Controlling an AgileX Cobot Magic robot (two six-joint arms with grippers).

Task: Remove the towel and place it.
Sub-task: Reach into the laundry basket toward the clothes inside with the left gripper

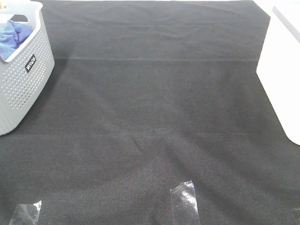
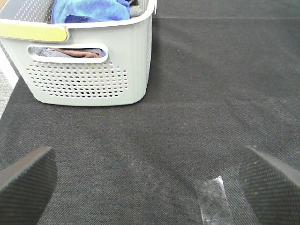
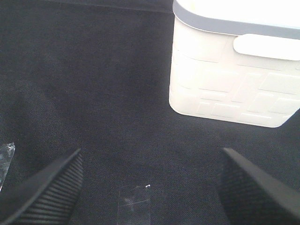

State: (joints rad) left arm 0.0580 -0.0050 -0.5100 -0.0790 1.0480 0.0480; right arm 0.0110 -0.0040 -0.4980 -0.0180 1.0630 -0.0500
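Note:
The blue towel [image 1: 13, 37] lies bunched inside a grey perforated basket [image 1: 23, 89] at the far left of the exterior view. In the left wrist view the towel [image 2: 91, 10] shows over the rim of the basket [image 2: 89, 70], on top of brown and grey cloth. My left gripper [image 2: 147, 187] is open and empty over the black mat, a short way back from the basket. My right gripper [image 3: 150, 187] is open and empty over the mat, near a white bin [image 3: 234, 79]. Neither gripper shows in the exterior view.
A black cloth mat [image 1: 154, 122] covers the table. The white bin [image 1: 281, 75] stands at the right edge. Strips of clear tape [image 1: 183, 201] lie on the mat near the front edge, one at the front left [image 1: 24, 213].

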